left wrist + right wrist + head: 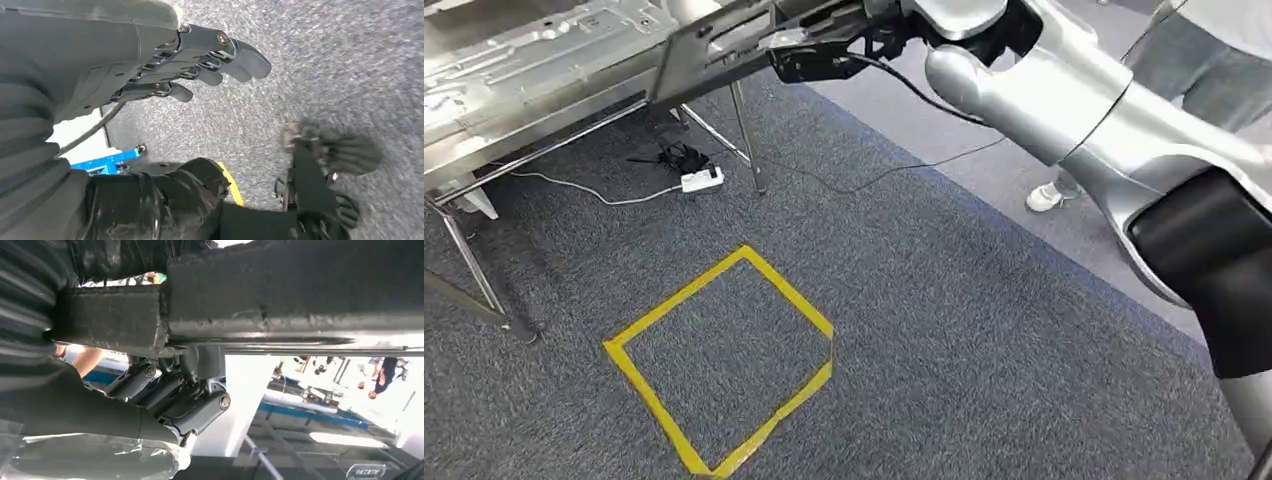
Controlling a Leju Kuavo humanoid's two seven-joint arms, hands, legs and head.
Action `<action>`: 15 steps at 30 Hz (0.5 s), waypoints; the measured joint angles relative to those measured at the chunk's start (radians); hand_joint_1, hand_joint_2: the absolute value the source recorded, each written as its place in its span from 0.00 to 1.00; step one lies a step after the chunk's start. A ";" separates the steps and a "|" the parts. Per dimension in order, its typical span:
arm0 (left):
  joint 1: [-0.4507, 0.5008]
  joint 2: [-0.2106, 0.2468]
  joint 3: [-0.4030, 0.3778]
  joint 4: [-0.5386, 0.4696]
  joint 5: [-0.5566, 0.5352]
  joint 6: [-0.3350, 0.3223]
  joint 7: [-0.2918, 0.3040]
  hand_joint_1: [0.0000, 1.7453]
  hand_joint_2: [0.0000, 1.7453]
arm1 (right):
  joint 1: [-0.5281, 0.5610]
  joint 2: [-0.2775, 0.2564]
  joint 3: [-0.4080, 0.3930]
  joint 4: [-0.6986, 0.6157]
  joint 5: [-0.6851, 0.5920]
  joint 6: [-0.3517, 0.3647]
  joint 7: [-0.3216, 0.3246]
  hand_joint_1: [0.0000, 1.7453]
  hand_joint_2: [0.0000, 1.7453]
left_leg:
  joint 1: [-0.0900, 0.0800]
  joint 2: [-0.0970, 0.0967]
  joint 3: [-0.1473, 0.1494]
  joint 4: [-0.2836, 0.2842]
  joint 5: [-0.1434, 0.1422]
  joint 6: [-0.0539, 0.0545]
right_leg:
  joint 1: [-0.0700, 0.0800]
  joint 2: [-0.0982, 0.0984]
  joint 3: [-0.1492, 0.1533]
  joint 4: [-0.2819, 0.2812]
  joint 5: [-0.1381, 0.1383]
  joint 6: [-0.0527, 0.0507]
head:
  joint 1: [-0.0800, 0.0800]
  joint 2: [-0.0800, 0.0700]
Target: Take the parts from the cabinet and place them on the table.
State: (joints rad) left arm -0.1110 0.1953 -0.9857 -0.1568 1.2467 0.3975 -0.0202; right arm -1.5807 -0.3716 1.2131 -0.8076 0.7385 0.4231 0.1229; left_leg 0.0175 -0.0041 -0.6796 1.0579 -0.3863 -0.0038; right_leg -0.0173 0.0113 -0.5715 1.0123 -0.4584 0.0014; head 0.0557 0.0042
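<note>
While grasping flat grey sheet-metal part [714, 45] in right hand [819, 55] at upper centre of frame, carry toward silver pressed-metal table [514, 60] upper left; left hand [200, 60] released; next, lower and release

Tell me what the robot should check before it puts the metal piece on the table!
1. Right hand gripping the grey metal part: ok, fingers curl around its edge.
2. Part over the table: cannot tell; it sits near the table edge.
3. Left hand free: ok, fingers apart over the carpet.
4. Cable and power strip under the table: not ok, trip risk near the legs.
5. Person's shoe nearby: not ok, close to the right arm.
</note>
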 joint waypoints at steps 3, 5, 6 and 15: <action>-0.003 0.000 -0.003 0.000 0.000 0.000 0.000 0.00 1.00 | -0.003 -0.006 0.000 -0.006 0.000 0.000 0.000 1.00 1.00 | -0.015 0.000 0.029 -0.039 -0.029 0.014 | -0.002 0.003 0.002 -0.007 -0.007 0.019 | 0.000 0.000; -0.003 0.002 -0.005 0.000 0.000 0.000 0.000 0.00 1.00 | 0.001 -0.010 0.000 -0.007 -0.001 0.000 0.000 1.00 1.00 | -0.016 0.000 0.041 -0.048 -0.036 0.028 | -0.001 0.001 0.010 0.001 -0.005 0.030 | 0.002 0.000; 0.000 0.003 -0.006 0.000 0.000 0.001 0.000 0.00 1.00 | 0.004 -0.018 0.000 -0.008 -0.001 0.000 0.000 1.00 1.00 | -0.012 0.000 0.057 -0.060 -0.038 0.036 | -0.005 -0.002 0.001 0.017 -0.014 0.032 | 0.000 0.000; 0.001 0.003 -0.007 0.000 0.000 0.000 0.000 0.00 1.00 | 0.010 -0.030 0.000 -0.014 -0.001 0.001 0.000 1.00 1.00 | -0.017 -0.007 0.136 -0.051 -0.105 0.051 | -0.001 -0.004 -0.122 0.084 0.069 0.027 | 0.008 0.000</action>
State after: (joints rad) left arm -0.1097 0.1984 -0.9930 -0.1568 1.2470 0.3975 -0.0198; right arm -1.5705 -0.4017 1.2131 -0.8213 0.7374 0.4238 0.1225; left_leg 0.0001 -0.0108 -0.5440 1.0065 -0.4916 0.0472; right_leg -0.0179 0.0073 -0.6933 1.0965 -0.3894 0.0284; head 0.0641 0.0042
